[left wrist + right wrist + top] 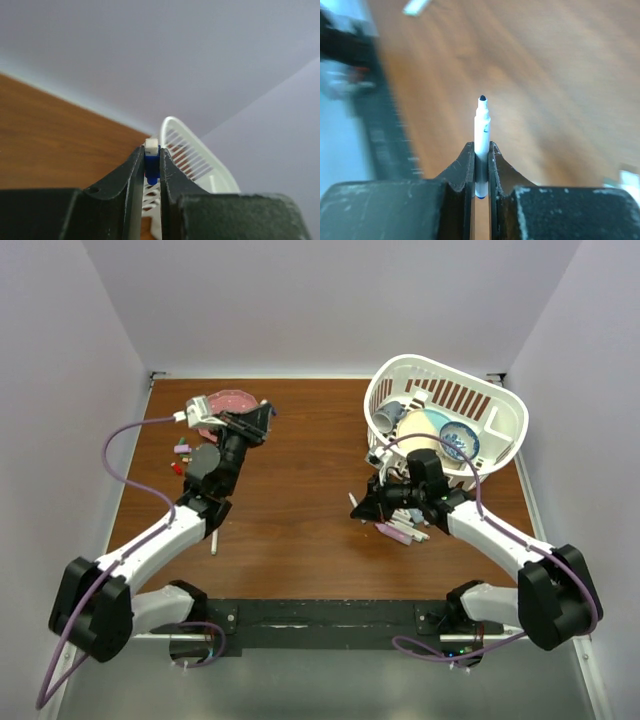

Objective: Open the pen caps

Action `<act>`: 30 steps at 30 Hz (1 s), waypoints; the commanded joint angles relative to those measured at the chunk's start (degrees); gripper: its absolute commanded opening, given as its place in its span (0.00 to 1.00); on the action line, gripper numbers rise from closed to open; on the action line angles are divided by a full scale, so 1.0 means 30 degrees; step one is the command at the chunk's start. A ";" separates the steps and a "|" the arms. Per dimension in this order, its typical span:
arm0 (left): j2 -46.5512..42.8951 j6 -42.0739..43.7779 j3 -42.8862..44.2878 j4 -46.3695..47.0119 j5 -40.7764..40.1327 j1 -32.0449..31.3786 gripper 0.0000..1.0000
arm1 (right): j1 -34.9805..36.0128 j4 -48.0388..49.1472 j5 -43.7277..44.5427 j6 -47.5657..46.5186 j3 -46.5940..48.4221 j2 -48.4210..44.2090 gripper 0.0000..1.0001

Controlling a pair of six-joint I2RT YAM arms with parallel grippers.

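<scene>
My left gripper (152, 150) is shut on a small blue pen cap (152, 167) with a white end, held off the table toward the back left (262, 415). My right gripper (480, 146) is shut on a slim white marker (482, 125) whose dark tip is bare and points away from the wrist. In the top view that gripper (357, 510) hangs over the middle of the table, left of a pile of pens (405, 532). Loose caps, pink (182, 450) and red (177, 468), lie at the left edge.
A white slatted basket (500, 410) holding dishes stands tilted at the back right. A pink plate (228, 398) lies at the back left behind my left wrist. One white pen (214, 540) rests beside the left arm.
</scene>
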 commanded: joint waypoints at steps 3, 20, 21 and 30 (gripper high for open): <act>-0.3690 -0.1690 -0.3703 -0.8904 -0.4495 0.1649 0.00 | -0.0150 -0.3828 0.6591 -0.7588 0.1622 -0.0964 0.00; 0.0023 -0.1340 -0.4237 -1.1252 0.0629 0.8714 0.06 | -0.0150 -0.8051 1.2048 -1.0992 0.3234 0.2991 0.08; 0.0258 -0.1281 -0.4061 -1.1311 0.0748 0.8775 0.06 | -0.0179 -0.8197 1.2048 -1.1020 0.3264 0.3137 0.08; 0.0788 -0.1280 -0.3593 -1.1486 0.0984 0.9859 0.36 | -0.0179 -0.8198 1.2195 -1.0933 0.3410 0.3139 0.24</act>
